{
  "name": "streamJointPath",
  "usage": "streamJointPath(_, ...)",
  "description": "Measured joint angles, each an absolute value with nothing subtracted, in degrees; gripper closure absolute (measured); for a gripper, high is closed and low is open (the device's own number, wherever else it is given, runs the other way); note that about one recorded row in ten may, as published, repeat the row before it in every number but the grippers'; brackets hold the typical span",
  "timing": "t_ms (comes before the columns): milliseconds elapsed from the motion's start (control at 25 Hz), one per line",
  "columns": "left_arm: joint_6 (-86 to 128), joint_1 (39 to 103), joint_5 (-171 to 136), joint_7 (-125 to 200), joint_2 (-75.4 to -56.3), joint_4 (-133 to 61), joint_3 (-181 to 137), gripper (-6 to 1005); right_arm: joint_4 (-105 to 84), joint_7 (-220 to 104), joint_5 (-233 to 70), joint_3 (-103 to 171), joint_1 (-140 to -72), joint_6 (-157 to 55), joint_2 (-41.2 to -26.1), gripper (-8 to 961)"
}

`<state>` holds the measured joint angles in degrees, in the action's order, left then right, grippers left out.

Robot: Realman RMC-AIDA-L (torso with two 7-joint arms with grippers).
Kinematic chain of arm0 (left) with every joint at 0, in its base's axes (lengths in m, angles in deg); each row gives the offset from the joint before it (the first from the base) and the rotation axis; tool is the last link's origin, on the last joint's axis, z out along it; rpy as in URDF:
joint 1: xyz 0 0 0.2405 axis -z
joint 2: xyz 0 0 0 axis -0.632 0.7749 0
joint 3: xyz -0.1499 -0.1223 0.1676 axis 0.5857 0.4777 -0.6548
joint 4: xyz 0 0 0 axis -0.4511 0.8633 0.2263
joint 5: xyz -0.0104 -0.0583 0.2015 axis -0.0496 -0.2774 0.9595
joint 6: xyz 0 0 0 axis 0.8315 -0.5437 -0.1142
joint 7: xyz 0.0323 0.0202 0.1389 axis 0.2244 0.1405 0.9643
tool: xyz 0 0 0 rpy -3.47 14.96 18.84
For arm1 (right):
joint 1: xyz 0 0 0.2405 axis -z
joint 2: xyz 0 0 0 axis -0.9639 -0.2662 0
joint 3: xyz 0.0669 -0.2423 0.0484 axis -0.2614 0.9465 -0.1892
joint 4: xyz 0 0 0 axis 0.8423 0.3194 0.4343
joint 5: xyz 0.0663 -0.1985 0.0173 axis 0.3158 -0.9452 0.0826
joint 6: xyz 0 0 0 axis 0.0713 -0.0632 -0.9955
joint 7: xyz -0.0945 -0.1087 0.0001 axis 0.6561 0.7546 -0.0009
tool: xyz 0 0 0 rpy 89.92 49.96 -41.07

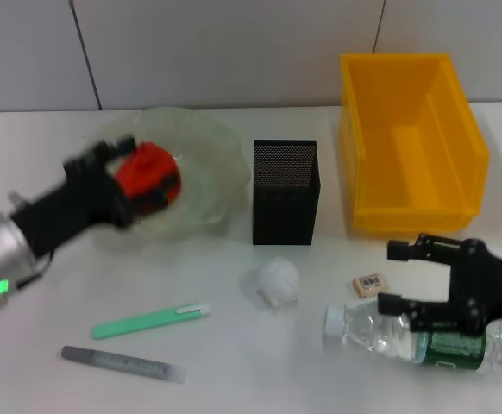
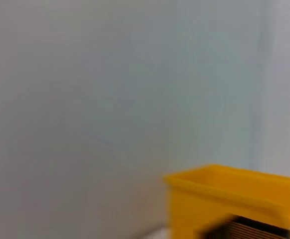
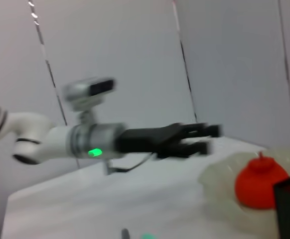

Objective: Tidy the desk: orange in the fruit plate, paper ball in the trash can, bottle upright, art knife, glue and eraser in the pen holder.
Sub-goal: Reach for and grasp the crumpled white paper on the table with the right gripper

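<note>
The orange (image 1: 152,168) (image 3: 258,181) rests in the translucent green fruit plate (image 1: 203,159) (image 3: 219,179). My left gripper (image 1: 132,177) (image 3: 211,139) hovers open just over the orange, nothing between its fingers. The bottle (image 1: 367,332) lies on its side at the front right, and my right gripper (image 1: 389,277) stands open above its green-labelled end. The white paper ball (image 1: 279,280) sits in front of the black mesh pen holder (image 1: 285,191). A small eraser (image 1: 369,285) lies by the bottle's cap. The green art knife (image 1: 152,321) and grey glue stick (image 1: 122,364) lie at the front left.
The yellow trash can (image 1: 411,142) (image 2: 224,199) stands at the back right beside the pen holder (image 2: 244,229). A white wall runs behind the table.
</note>
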<state>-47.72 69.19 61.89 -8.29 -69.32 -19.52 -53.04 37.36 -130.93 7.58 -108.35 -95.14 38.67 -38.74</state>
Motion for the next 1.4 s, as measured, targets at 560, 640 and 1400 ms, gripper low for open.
streamJointPath(560, -53.77, 62.05, 61.92, -5.47, -69.63, -19.23, -65.11, 157, 68.56, -173.99, -14.57, -99.38, -104.28, 45.36, -38.11, 184)
streamJointPath(640, -53.74, 61.99, 61.95, -5.47, -69.63, -19.26, -65.15, 157, 70.83, -177.1, -14.67, -96.53, -104.54, 45.0, -38.32, 185)
streamJointPath(1400, -54.3, 58.91, 62.71, -5.44, -69.29, -18.63, -69.46, 160, 64.54, -188.17, -14.04, -78.43, -103.76, 21.76, -40.41, 192)
